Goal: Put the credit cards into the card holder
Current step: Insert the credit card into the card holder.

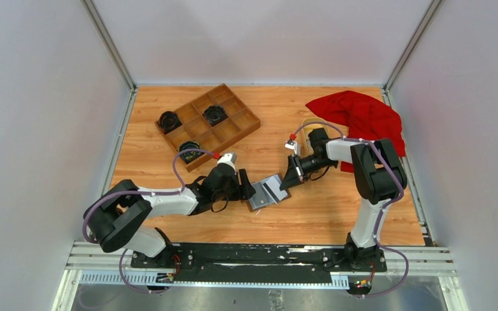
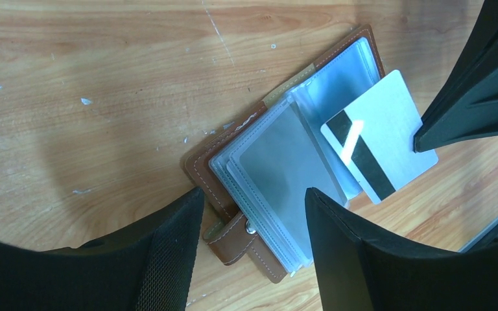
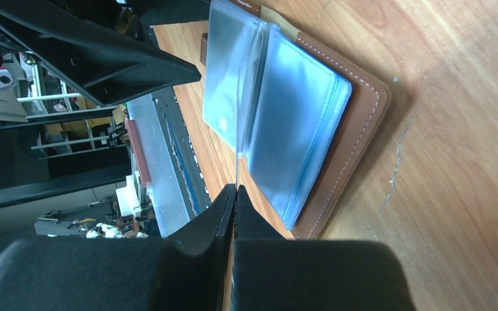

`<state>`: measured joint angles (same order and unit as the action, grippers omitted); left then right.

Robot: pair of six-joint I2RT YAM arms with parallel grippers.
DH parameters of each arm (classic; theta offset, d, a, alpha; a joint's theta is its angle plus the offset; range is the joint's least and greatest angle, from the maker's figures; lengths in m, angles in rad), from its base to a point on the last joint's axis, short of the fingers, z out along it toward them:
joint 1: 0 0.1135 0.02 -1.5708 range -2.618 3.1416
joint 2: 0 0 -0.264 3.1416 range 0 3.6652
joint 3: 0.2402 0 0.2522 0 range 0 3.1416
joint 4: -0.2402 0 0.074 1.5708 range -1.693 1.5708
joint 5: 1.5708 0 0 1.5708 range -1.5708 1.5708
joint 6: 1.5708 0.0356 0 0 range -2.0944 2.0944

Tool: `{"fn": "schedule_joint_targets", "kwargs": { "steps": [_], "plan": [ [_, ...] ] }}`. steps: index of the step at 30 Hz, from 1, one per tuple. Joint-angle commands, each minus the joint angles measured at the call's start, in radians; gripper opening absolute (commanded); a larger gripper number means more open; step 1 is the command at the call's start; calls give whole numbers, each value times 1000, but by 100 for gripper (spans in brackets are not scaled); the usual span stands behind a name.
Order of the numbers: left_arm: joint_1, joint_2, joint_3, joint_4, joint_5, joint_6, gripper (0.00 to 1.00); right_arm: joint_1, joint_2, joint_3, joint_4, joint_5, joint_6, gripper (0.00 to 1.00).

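L gripper [image 2: 253,194] jaws apart, straddling snap-tab edge of card holder [image 2: 201,165], which lies open mid table [image 1: 337,214]. R gripper [image 3: 235,189] clamped on silver mag-stripe credit card [image 2: 389,139], card edge at holder's clear pockets. Beyond: wooden compartment tray [image 1: 230,126], red cloth [image 1: 363,116].

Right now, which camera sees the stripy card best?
The left wrist camera: the card shows face-on, its dark stripe plain. From the top it is only a tiny pale patch, and the right wrist camera sees just its thin edge.
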<state>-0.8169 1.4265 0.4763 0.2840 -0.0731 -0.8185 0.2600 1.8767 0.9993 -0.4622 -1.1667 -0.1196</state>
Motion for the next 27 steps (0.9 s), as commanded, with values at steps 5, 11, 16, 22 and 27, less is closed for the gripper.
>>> {"fn": "schedule_joint_targets", "kwargs": {
  "steps": [5,11,16,22,27],
  "plan": [
    [-13,74,-2,-34,-24,7,60,37,34,35,-39,42,-5,0],
    [-14,103,-4,-34,-19,10,57,41,36,38,-43,68,3,0],
    [-14,118,-14,-34,-31,11,57,27,-13,34,-47,74,-3,0],
    [-14,131,-27,-34,-52,12,56,-17,-66,7,-35,81,17,0],
    [-14,136,-27,-34,-52,15,56,-25,-80,-43,34,97,87,0]
  ]
}}
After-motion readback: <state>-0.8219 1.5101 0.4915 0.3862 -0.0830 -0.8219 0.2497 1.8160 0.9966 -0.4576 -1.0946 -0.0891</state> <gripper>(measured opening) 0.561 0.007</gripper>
